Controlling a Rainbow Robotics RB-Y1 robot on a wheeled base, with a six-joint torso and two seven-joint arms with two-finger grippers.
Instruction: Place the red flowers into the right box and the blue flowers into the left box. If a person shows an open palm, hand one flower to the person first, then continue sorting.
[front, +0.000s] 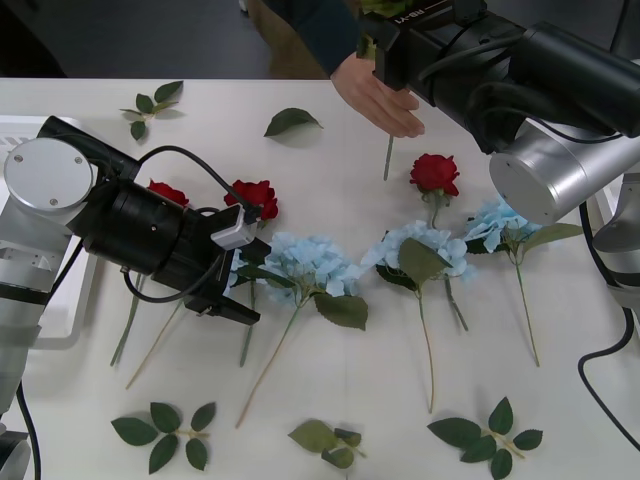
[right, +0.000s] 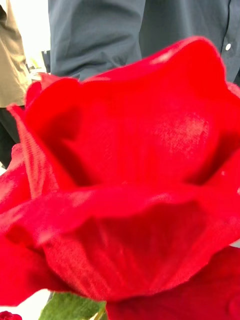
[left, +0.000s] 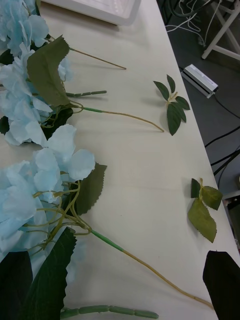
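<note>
The only writing in sight is pale lettering on the right arm's black housing in the front view, too cut off to read. Below it, the person's hand reaches in at the far edge of the table, fingers extended, just beside the right gripper, and a green stem hangs down under that hand. Whether the right gripper's fingers are apart or together cannot be told. The right wrist view adds what the front view hides: a red rose head pressed close to the camera, with a dark navy sleeve behind it.

The left gripper hovers low over the table, at the near side of two red flowers, beside the leftmost blue flower. Its fingers are black and stand apart, holding nothing. Two more blue hydrangeas lie in a row away from that leftmost one, on the right arm's side, with a third rose just beyond them.

The left wrist view shows the blue clusters from the side, their stems pointing at loose leaf sprigs near the table's edge, and a white tray corner past the flowers. The left box lies behind the left arm.
</note>
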